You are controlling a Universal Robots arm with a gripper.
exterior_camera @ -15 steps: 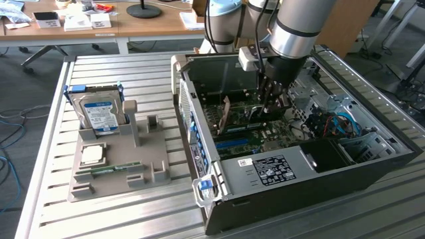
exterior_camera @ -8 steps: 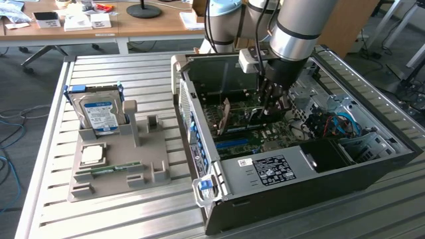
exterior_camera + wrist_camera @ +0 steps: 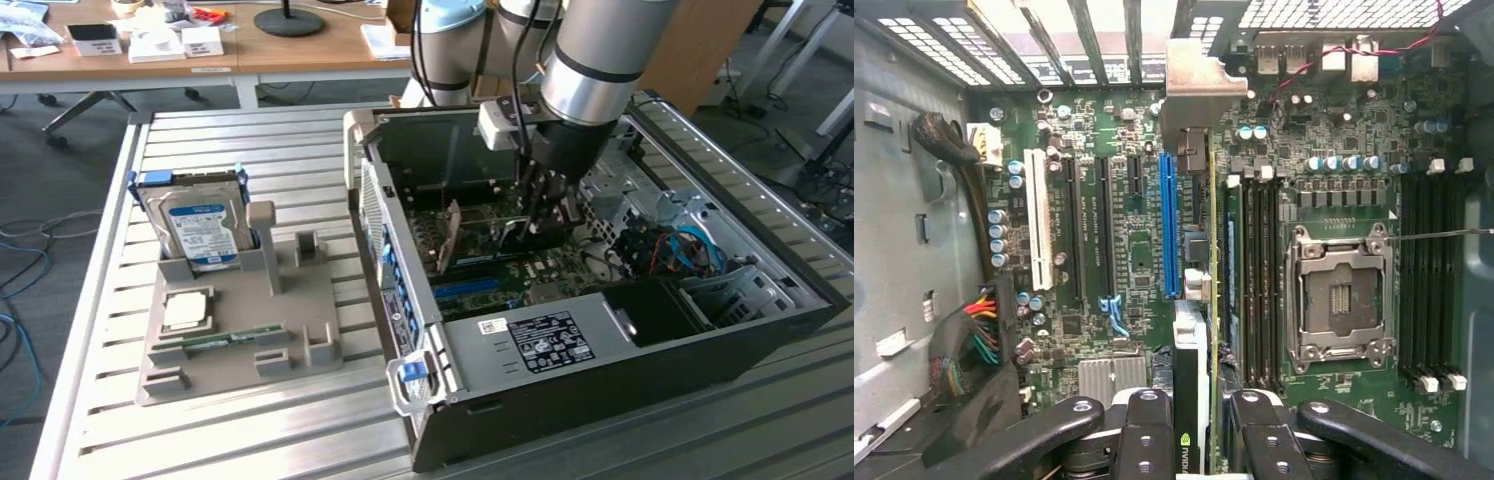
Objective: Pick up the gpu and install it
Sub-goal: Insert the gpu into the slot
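Observation:
The gpu shows edge-on in the wrist view, a thin green card with a black cooler and a silver end bracket. My gripper is shut on it, one black finger on each face. The card stands upright over the motherboard, right beside the long blue slot; I cannot tell whether it sits in a slot. In the exterior view my gripper reaches down into the open computer case, with the gpu below it.
The case walls and rear slot grille close in around the card. Memory slots and an empty CPU socket lie beside it. On the table, a grey holder carries a hard drive, a CPU and a memory stick.

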